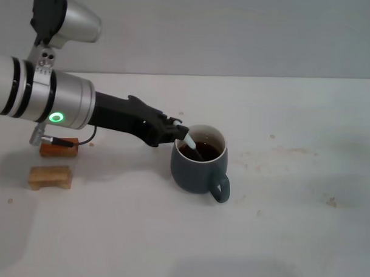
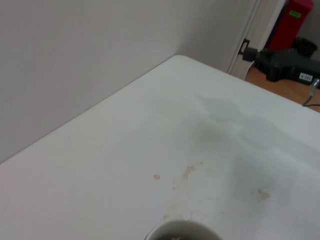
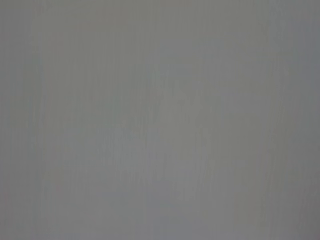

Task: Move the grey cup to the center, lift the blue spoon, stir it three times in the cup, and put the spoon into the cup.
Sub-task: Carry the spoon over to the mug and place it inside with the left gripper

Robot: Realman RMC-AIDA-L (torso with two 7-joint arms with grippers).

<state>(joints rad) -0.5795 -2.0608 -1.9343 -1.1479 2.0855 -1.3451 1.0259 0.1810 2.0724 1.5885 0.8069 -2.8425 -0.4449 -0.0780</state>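
While the left end effector (image 1: 178, 133) pinches the pale-blue-handled metal spoon (image 1: 191, 143) dipped in the rounded blue-grey ceramic mug (image 1: 199, 166) mid-tabletop (image 1: 291, 227), stir in small circles, clear of the rim.

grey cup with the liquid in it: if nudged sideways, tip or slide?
Probably slides: the grey cup looks squat and wide-based. Its dark liquid sits below the rim, so a slow push likely won't spill. Looks ceramic, so likely heavy for its size.
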